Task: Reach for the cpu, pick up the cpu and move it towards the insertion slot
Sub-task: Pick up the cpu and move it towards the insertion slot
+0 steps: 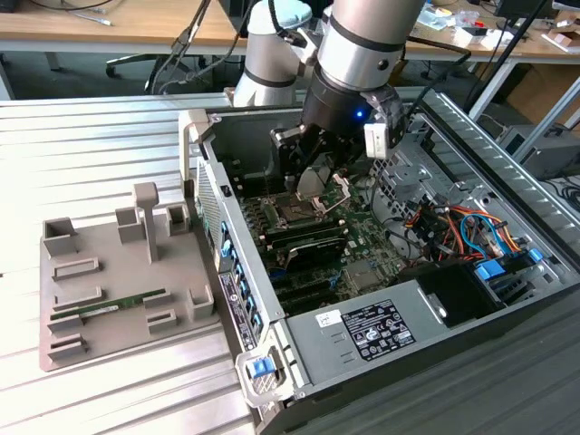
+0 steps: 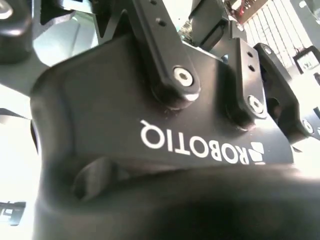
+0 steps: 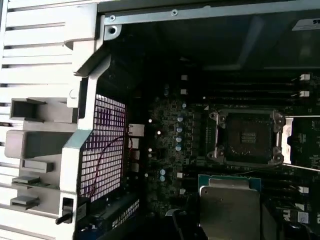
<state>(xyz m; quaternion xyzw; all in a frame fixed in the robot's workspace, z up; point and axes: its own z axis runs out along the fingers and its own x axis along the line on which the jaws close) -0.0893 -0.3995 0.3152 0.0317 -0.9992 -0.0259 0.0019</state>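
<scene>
1. At the exterior view's left, a ribbed metal tabletop [image 1: 118, 127] carries a grey fixture tray [image 1: 118, 299] with upright blocks; a long green memory stick [image 1: 107, 308] lies flat in one of its recesses.
2. In the upper part of the frame, wooden desks [image 1: 109, 27] and an office chair base [image 1: 136, 63] stand behind the tabletop.
3. At the centre sits an open computer case [image 1: 381, 299], its green motherboard [image 1: 349, 240] exposed, and a grey power supply [image 1: 372, 326] toward the lower right.
4. The arm reaches down into the case from the upper centre, and the end effector [image 1: 313, 172] hangs just above the insertion slot [image 1: 297, 213].
5. In the first wrist view, the cpu [image 3: 230, 207] sits in the lower centre-right of the frame, silvery top facing the camera, near the dark square insertion slot [image 3: 247, 140] with its retention frame raised.
6. The end effector's fingers are apart.
7. At the exterior view's right, orange and blue cables [image 1: 471, 231] cross the case's drive bay.
</scene>
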